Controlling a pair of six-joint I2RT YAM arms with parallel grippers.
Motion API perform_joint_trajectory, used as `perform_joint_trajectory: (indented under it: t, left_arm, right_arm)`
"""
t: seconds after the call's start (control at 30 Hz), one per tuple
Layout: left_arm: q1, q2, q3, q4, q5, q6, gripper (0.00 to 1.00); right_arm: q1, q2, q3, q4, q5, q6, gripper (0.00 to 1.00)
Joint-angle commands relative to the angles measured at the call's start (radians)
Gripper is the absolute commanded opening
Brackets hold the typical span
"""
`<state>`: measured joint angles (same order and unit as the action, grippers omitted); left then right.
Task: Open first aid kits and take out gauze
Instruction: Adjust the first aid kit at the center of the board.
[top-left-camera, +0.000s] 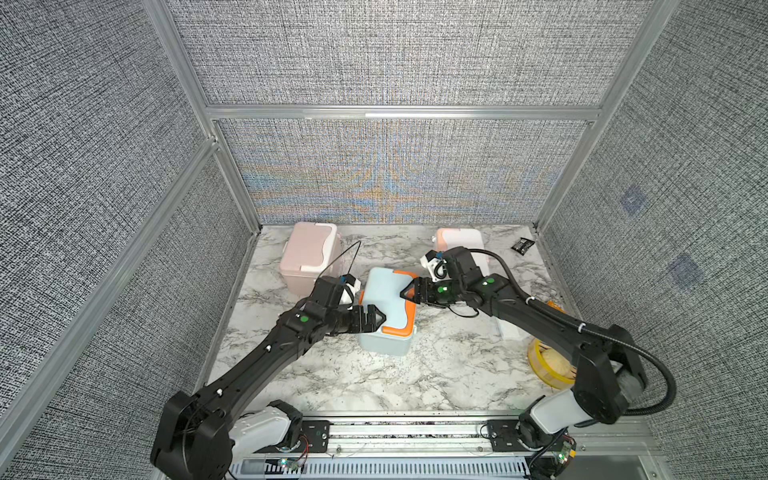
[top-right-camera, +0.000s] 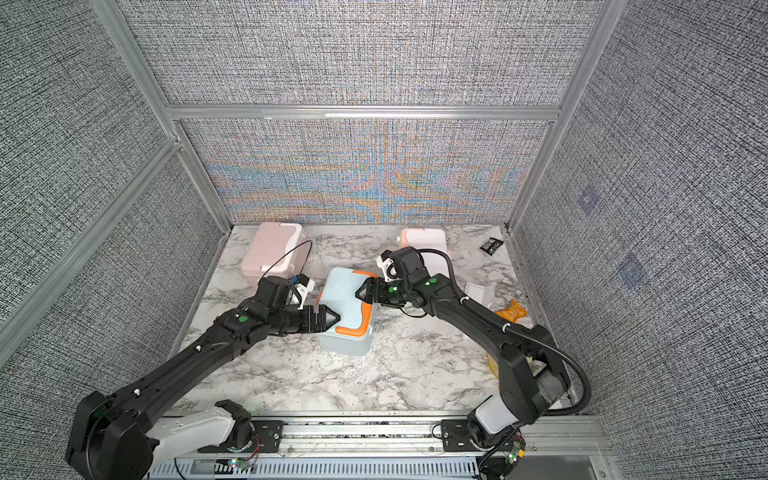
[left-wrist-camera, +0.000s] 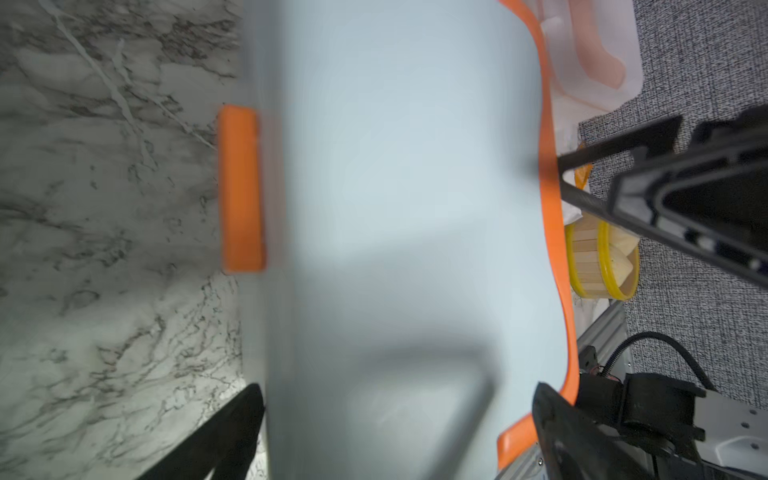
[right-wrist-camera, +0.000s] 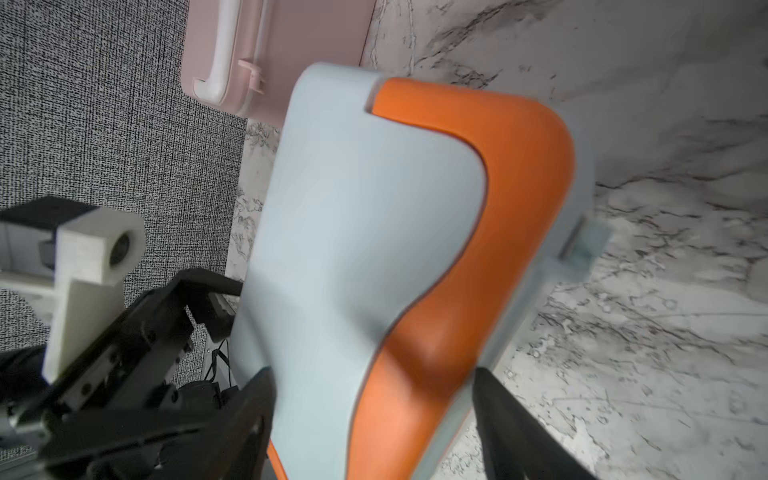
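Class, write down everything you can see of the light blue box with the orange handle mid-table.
The light blue rounded plastic box stands upright on the marble table, lid apparently shut, its curved orange handle folded flat and an orange latch on one side. The left gripper and right gripper straddle its lid from opposite sides; firm contact cannot be told.

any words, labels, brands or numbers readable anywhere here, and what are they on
No text can be read in any view.
black packet: faint light marks, too small to read.
orange wrapper: crumpled and too small to tell whether it carries print.
light blue kit, pink kit, white kit: no lettering visible on the sides shown.
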<state>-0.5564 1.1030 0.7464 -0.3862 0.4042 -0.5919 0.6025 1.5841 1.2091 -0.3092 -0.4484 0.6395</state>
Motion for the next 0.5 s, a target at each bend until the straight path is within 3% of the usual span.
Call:
perform_joint_trajectory:
  t: [0.0, 0.23, 0.37, 0.47]
  left_arm:
    - [-0.038, -0.074, -0.051, 0.077, 0.036, -0.088, 0.99]
    - [-0.145, -0.151, -0.118, 0.176, 0.004, -0.196, 0.99]
    - [-0.178, -0.167, -0.102, 0.160, -0.007, -0.187, 1.00]
    - [-0.177, -0.249, -0.055, 0.031, -0.095, -0.128, 1.00]
  right_arm:
    - [0.025, 0.079, 0.090, 0.019, -0.040, 0.009, 0.76]
    - [0.084, 0.197, 0.250, -0.020, -0.053, -0.001, 0.80]
    - [0.084, 0.129, 0.233, -0.069, 0.027, -0.019, 0.88]
    - [0.080, 0.039, 0.201, -0.124, 0.106, -0.043, 0.98]
